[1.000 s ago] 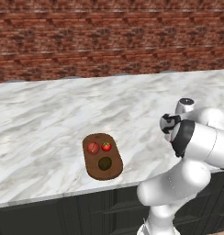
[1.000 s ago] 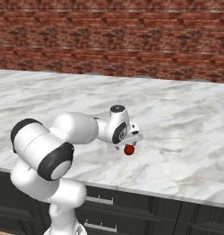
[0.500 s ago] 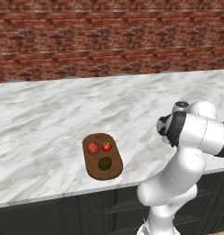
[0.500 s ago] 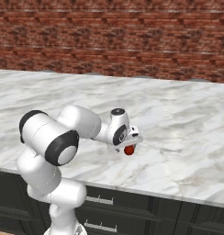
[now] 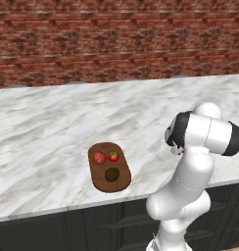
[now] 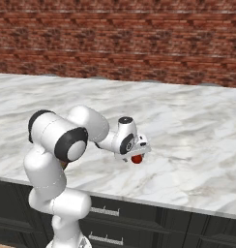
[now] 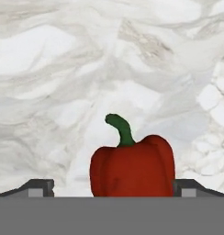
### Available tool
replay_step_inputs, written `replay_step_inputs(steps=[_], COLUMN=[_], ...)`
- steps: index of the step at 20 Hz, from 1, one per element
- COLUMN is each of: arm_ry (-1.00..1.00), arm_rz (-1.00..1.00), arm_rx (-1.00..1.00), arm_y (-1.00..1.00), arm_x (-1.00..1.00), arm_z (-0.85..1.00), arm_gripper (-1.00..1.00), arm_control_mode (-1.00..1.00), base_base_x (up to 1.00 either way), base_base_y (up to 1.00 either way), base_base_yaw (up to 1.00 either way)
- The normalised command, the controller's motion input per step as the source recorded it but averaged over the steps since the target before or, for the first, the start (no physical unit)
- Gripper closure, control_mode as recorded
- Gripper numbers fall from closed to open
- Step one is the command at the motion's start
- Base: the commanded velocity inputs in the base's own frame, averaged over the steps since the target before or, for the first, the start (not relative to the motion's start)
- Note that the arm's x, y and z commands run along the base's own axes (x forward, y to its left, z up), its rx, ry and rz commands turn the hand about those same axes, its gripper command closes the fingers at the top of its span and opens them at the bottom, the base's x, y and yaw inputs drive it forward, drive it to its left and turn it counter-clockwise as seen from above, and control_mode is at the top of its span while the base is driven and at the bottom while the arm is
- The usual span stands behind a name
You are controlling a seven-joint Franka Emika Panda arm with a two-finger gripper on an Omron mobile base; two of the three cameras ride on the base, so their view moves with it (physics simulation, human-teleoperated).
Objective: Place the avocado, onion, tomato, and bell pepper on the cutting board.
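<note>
Standing wide, the tool straddles the bell pepper on the counter.

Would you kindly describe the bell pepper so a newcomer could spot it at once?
Start at the marble counter and find the open gripper hanging over its front part. The bell pepper sits just beneath it: glossy red, blocky, with a curved green stem, alone on bare marble, away from the cutting board.

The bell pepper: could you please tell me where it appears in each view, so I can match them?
Left base view: hidden behind the arm.
Right base view: bell pepper just under the gripper, centre.
Hand view: bottom centre, between the fingertips.
Shared landmark: marble counter.
</note>
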Motion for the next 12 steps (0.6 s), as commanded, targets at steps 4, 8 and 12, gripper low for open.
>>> replay_step_inputs(steps=[4,8,12], arm_ry=[0.02,0.02,0.02], arm_rz=[0.00,0.00,0.00], arm_rx=[0.00,0.00,0.00], arm_y=[0.00,0.00,-0.01], arm_x=[0.15,0.15,0.13], arm_z=[-0.25,-0.27,-0.27], arm_gripper=[1.00,1.00,1.00], arm_control_mode=[-1.00,-1.00,-1.00], base_base_x=[0.00,0.00,0.00], base_base_y=[0.00,0.00,0.00], base_base_yaw=[0.00,0.00,0.00])
